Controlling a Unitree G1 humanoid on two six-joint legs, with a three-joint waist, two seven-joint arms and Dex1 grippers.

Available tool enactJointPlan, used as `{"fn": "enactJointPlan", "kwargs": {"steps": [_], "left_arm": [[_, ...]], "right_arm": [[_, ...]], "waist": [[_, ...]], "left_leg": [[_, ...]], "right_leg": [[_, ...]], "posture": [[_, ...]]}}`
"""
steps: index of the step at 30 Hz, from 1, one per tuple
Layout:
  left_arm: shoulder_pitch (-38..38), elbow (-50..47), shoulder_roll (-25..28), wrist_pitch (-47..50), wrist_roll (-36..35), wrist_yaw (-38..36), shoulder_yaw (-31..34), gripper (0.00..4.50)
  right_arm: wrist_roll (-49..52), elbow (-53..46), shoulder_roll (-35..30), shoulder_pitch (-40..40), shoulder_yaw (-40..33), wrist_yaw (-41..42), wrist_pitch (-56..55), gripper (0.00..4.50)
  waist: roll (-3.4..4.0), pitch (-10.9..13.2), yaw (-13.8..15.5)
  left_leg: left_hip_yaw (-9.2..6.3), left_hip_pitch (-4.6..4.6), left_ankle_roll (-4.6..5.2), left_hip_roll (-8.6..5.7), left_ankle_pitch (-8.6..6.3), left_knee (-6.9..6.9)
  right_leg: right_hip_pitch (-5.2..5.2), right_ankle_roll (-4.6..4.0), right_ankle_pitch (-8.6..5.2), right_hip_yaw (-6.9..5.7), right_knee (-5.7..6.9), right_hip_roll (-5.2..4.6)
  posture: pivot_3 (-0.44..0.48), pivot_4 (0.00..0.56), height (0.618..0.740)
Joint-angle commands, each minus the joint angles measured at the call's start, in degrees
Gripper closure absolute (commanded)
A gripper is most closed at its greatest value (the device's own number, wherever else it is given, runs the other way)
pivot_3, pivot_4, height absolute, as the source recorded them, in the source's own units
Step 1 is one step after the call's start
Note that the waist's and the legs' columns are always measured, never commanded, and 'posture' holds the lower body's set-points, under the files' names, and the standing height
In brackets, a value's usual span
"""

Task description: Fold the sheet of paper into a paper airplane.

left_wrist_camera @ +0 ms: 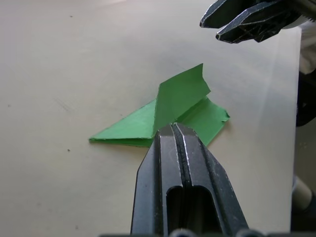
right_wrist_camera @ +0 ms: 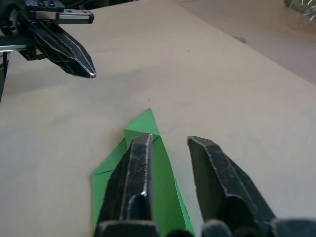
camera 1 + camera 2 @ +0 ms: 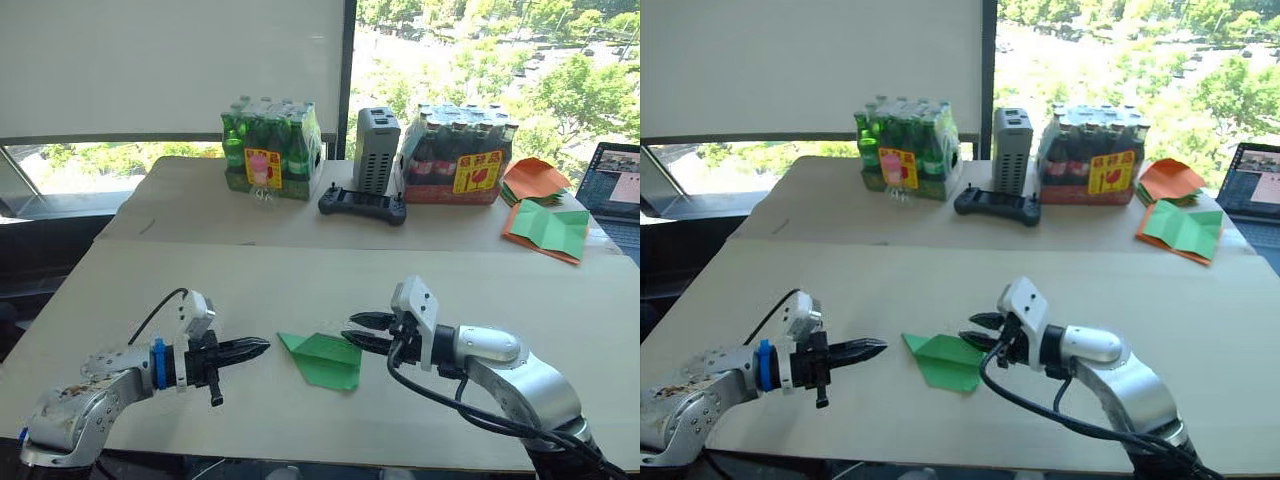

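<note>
Green paper airplane [image 3: 322, 358] flat on table [image 3: 300, 280] | left pincer [image 3: 262, 346] closed, empty | right pincer [image 3: 352, 329] parted, empty

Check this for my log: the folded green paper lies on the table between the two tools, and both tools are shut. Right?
Not quite. The left tool is shut, but the right tool is open, as the right wrist view shows. The folded green paper does lie on the table between them.
</note>
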Motion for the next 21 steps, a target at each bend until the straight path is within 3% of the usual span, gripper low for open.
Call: {"fn": "enactJointPlan", "kwargs": {"steps": [1,7,10,18,21], "left_arm": [[-0.5,-2.0,0.4,-0.2,-1.1,1.6,0.4,3.39],[0.2,-2.9,1.2,-0.7,-1.4,1.8,-0.8,1.37],[0.3,-2.9,1.4,-1.4,-0.9,1.9,-0.9,1.37],[0.9,-3.3,1.4,-2.3,-0.6,1.8,-1.5,1.32],[0.7,-2.6,1.1,-3.0,-0.2,1.9,-1.7,1.32]], "right_arm": [[-0.9,3.3,-1.6,-0.2,0.4,0.4,-1.6,1.96],[-1.5,6.8,-2.3,-0.3,3.8,3.1,-5.2,1.96],[-2.0,7.8,-2.7,-0.1,4.8,3.7,-6.5,1.96],[-2.3,8.8,-2.2,0.5,5.8,4.9,-8.8,4.47],[-1.9,8.5,-2.2,0.1,5.8,5.2,-9.2,4.47]], "waist": [[0.01,0.0,0.2],[0.04,0.1,0.0],[0.05,0.1,0.1],[0.05,0.1,0.2],[0.05,0.1,0.2]], "left_leg": [[0.03,0.02,0.00,0.00,0.00,0.00],[0.08,-0.01,0.01,0.01,-0.01,-0.05],[0.08,-0.02,0.01,-0.01,-0.01,-0.03],[0.07,-0.02,0.02,-0.01,-0.01,-0.02],[0.07,-0.02,0.02,-0.01,-0.01,-0.01]], "right_leg": [[0.01,0.00,0.00,0.02,0.00,-0.01],[-0.03,-0.01,0.00,0.05,0.00,-0.06],[-0.01,-0.01,0.00,0.04,-0.03,-0.08],[0.01,-0.01,0.00,0.04,-0.05,-0.07],[0.01,-0.01,0.00,0.03,-0.05,-0.08]], "posture": [[0.000,0.150,0.675],[0.000,0.150,0.675],[0.000,0.150,0.675],[0.000,0.150,0.675],[0.000,0.150,0.675]]}}
